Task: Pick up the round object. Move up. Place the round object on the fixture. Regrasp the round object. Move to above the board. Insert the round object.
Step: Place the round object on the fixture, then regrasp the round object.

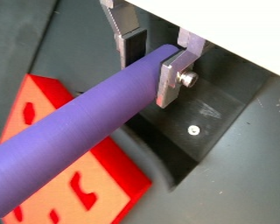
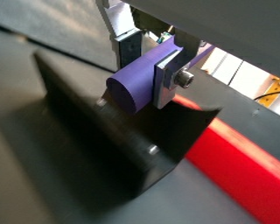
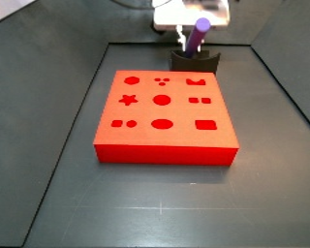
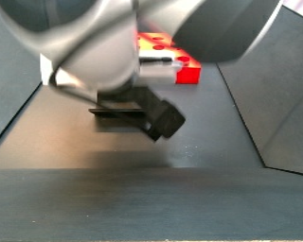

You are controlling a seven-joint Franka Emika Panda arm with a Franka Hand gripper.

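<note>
- The gripper (image 1: pixel 152 63) was pinching the peg (image 1: pixel 73 131) near one end, silver fingers (image 1: pixel 171 77) pressed on either side.
- In a side view the peg (image 3: pixel 201 32) stood up over the fixture (image 3: pixel 196 60), at 12 o'clock from the board (image 3: pixel 165 114), just past its far edge.
- Looked like the place-on-fixture step to me, peg not let go yet.
- Next up, I'd guess: settle it into the fixture (image 2: pixel 119 131), open up, then regrasp.
</note>
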